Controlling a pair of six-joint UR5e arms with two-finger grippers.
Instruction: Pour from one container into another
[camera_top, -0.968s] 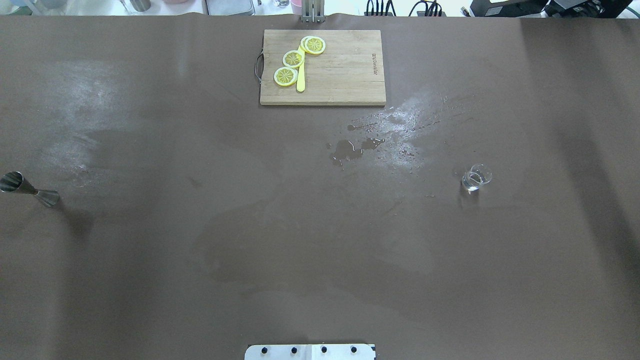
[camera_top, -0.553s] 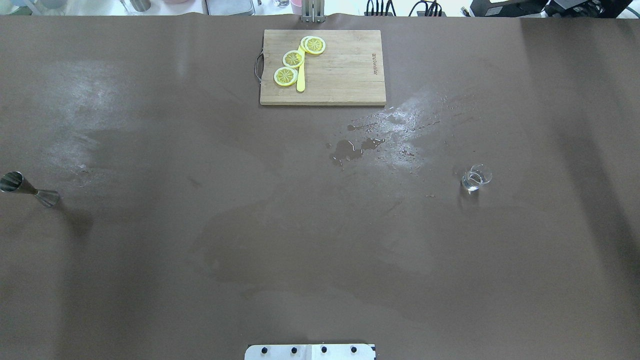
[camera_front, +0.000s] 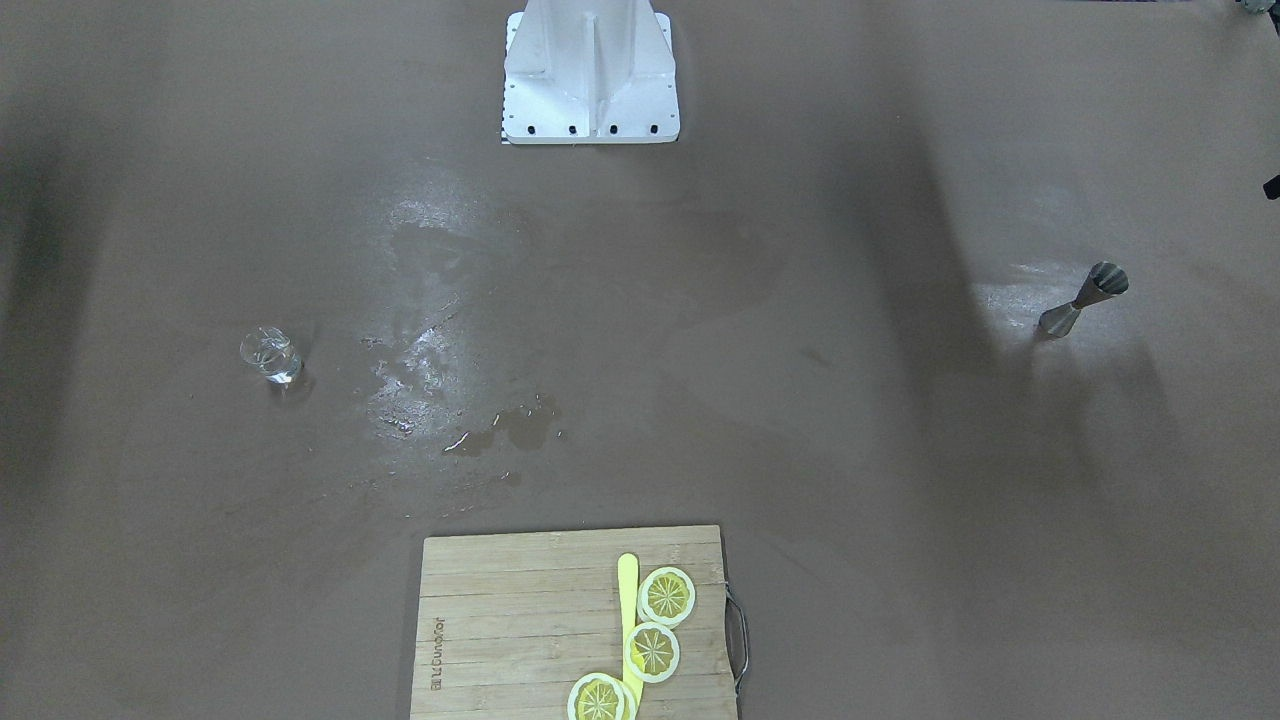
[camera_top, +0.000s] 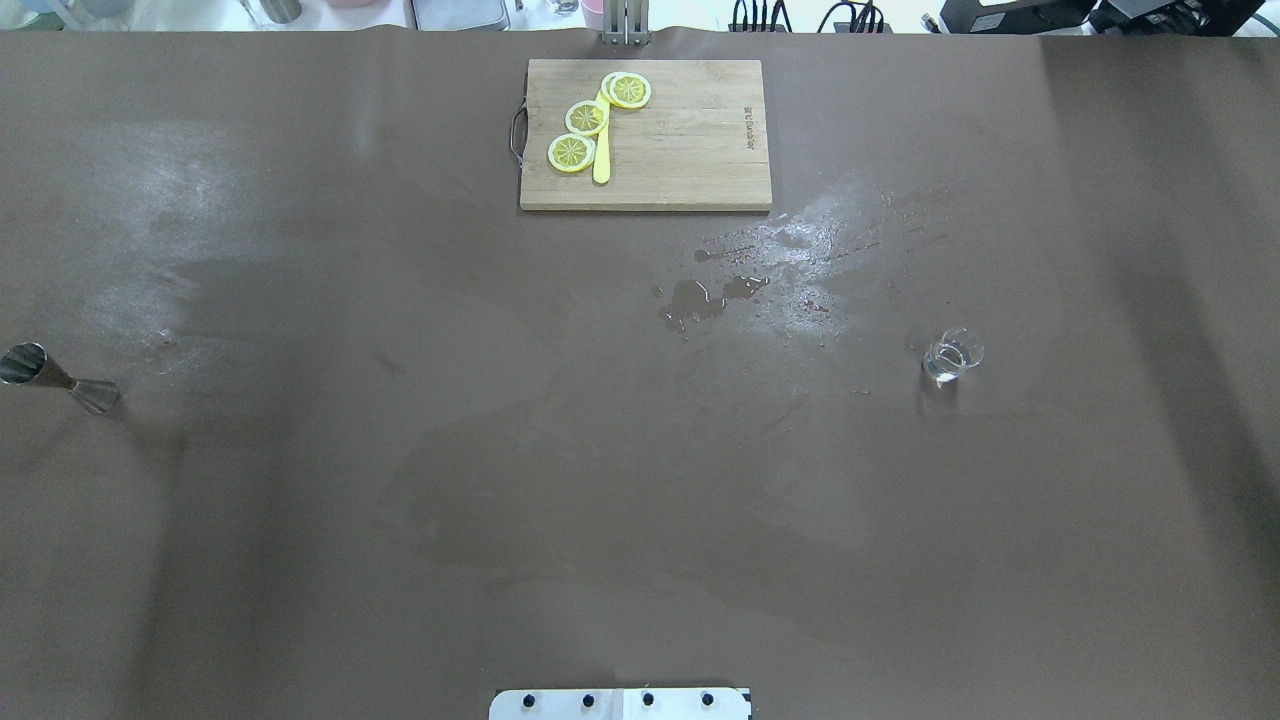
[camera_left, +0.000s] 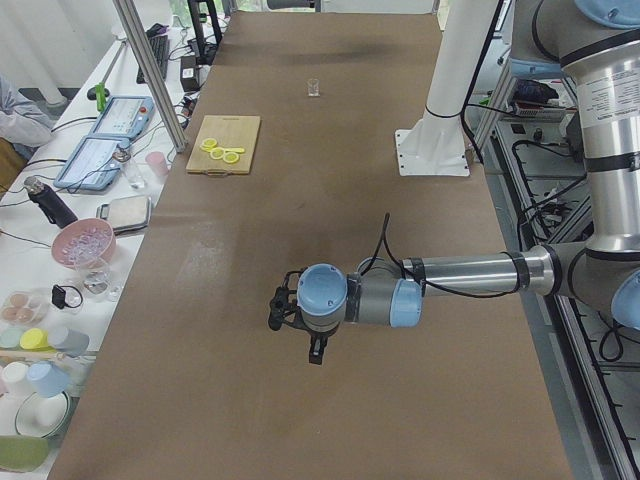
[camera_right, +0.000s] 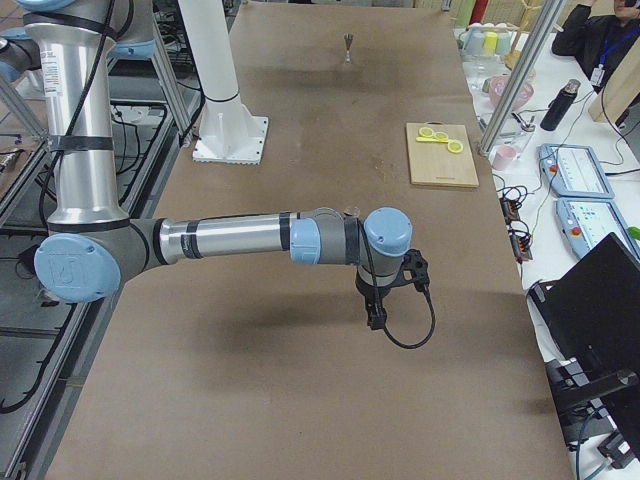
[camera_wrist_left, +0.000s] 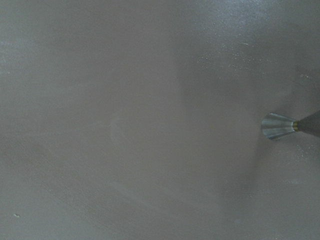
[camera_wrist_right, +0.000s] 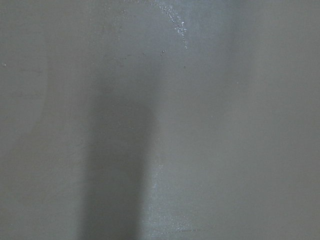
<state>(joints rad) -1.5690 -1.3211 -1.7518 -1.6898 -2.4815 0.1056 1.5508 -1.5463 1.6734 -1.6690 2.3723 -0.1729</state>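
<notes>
steel jigger (camera_wrist_left: 285, 125) near left tool (camera_left: 314, 352)

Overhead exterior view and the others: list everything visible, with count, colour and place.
table: one, brown, in every view
jigger: one, steel, upright at the robot's far left
small glass: one, clear, on the robot's right
cutting board: one, pale wood, middle of the far edge
lemon slices: at least three, yellow, on the board
yellow stick: one, among the slices
wet patch: one, shiny, between board and glass
side bench: one, white, beyond the far edge
people: two, one in grey, one in black, at the bench
base plate: one, white, middle of the near edge
left gripper: one, black, over the table's left end
right gripper: one, black, over the table's right end
</notes>
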